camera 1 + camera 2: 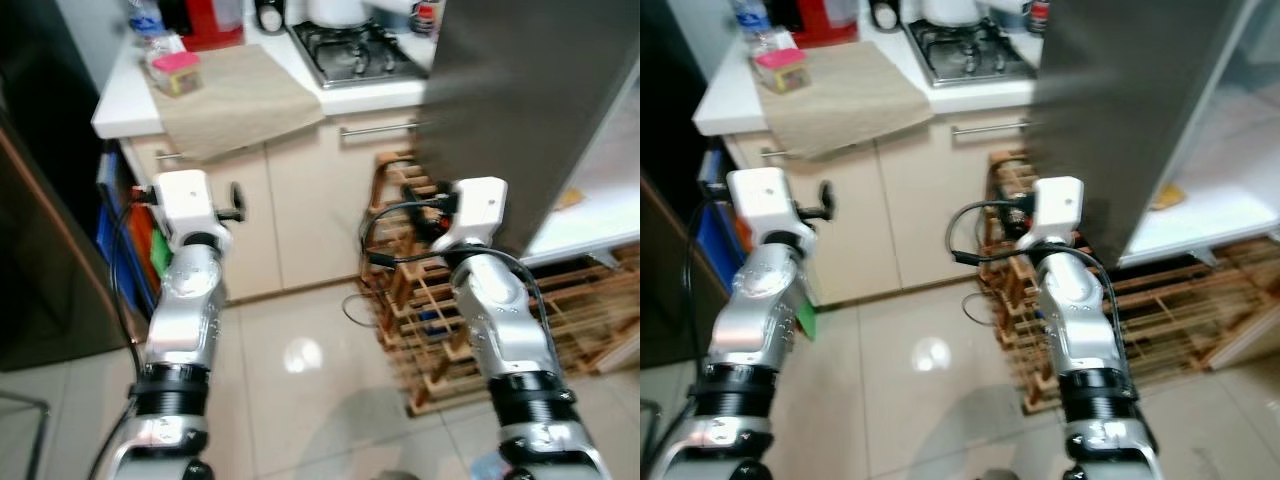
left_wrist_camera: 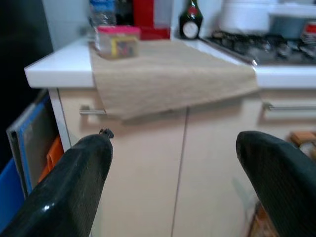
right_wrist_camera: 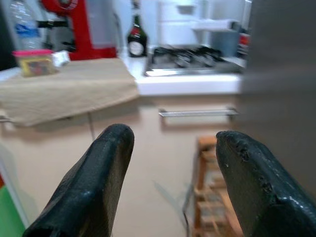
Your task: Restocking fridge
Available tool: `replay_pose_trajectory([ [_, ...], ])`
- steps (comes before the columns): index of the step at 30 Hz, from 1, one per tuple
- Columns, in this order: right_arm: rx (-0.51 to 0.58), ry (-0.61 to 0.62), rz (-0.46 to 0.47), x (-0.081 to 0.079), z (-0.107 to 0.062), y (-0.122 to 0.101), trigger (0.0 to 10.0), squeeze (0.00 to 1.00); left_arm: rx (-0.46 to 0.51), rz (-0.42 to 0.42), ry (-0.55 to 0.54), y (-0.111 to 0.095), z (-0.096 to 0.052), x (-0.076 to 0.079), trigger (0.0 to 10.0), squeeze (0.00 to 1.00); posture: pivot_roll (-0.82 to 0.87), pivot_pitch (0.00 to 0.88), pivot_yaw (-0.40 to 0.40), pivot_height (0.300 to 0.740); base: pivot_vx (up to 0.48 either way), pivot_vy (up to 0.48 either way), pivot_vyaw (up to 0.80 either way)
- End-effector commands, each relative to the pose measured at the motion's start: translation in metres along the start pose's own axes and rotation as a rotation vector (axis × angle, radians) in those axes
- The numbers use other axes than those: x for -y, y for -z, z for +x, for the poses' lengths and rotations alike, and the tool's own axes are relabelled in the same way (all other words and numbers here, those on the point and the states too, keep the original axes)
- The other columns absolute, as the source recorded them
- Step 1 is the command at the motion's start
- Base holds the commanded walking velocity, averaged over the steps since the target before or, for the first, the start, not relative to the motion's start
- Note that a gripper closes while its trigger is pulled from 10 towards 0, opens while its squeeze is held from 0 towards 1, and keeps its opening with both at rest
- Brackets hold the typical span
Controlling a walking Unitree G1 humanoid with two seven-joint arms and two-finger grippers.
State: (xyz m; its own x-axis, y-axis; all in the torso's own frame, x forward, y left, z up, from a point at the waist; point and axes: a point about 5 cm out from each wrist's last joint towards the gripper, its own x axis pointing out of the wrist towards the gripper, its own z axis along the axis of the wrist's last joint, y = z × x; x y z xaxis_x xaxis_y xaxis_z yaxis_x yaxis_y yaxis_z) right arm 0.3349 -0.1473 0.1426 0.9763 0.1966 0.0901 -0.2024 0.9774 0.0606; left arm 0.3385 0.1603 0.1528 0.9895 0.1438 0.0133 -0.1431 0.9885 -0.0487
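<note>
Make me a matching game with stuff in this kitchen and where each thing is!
Things:
1. pink-lidded box
2. beige cloth
3. wooden rack
4. gas hob

Places:
a. on the floor beside the fridge door
b. hanging over the counter's front edge
c. on the cloth's back corner
d. set in the counter, near the fridge

Pairs: 1-c, 2-b, 3-a, 4-d

white counter (image 1: 115, 112): beige cloth (image 1: 235, 95), pink-lidded container (image 1: 176, 72) on cloth.
</note>
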Motion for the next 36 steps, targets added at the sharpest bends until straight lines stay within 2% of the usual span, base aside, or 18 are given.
replay_pose_trajectory([
  [1, 0.03, -0.074, -0.006, -0.019, 0.007, -0.006, 10.0, 0.01, 0.029, 0.013, -0.04, -0.007, 0.002, -0.012, 10.0, 0.0, -0.08, 0.0, 0.022, 0.74, 0.458, 0.0, 0.44],
  [5, 0.037, -0.087, 0.017, -0.024, 0.01, -0.007, 10.0, 0.0, 0.041, 0.01, -0.051, -0.01, 0.003, -0.016, 10.0, 0.0, -0.07, 0.0, 0.021, 0.74, 0.459, 0.0, 0.23],
  [7, 0.048, -0.096, -0.037, -0.027, 0.011, -0.008, 10.0, 0.0, 0.05, 0.005, -0.064, -0.013, 0.004, -0.018, 10.0, 0.0, -0.07, 0.0, 0.021, 0.74, 0.48, 0.0, 0.65],
  [12, 0.043, -0.09, 0.0, -0.028, 0.013, -0.006, 10.0, 0.0, 0.056, 0.005, -0.066, -0.015, 0.004, -0.018, 10.0, 0.0, -0.06, 0.0, 0.017, 0.74, 0.48, 0.0, 0.37],
  [22, 0.069, -0.035, 0.0, -0.019, 0.014, -0.011, 10.0, 0.0, 0.072, -0.018, -0.022, -0.021, 0.007, -0.017, 10.0, 0.0, -0.07, 0.0, 0.011, 0.74, 0.48, 0.0, 0.0],
  [25, 0.102, 0.094, 0.029, -0.004, 0.014, -0.018, 10.0, 0.0, 0.087, -0.009, 0.032, -0.026, 0.009, -0.009, 10.0, 0.0, -0.07, 0.0, 0.013, 0.74, 0.48, 0.0, 0.0],
  [27, 0.112, 0.129, 0.024, -0.001, 0.014, -0.02, 10.0, 0.0, 0.099, -0.003, 0.044, -0.028, 0.009, -0.007, 10.0, 0.0, -0.07, 0.0, 0.014, 0.74, 0.48, 0.0, 0.0],
  [33, 0.11, 0.145, -0.005, 0.0, 0.014, -0.02, 10.0, 0.0, 0.112, -0.01, 0.043, -0.032, 0.008, -0.008, 10.0, 0.0, -0.08, 0.0, 0.018, 0.74, 0.48, 0.0, 0.0],
  [36, 0.108, 0.119, -0.015, -0.004, 0.015, -0.02, 10.0, 0.0, 0.13, -0.014, 0.028, -0.036, 0.008, -0.011, 10.0, 0.0, -0.07, 0.0, 0.017, 0.74, 0.48, 0.0, 0.0],
])
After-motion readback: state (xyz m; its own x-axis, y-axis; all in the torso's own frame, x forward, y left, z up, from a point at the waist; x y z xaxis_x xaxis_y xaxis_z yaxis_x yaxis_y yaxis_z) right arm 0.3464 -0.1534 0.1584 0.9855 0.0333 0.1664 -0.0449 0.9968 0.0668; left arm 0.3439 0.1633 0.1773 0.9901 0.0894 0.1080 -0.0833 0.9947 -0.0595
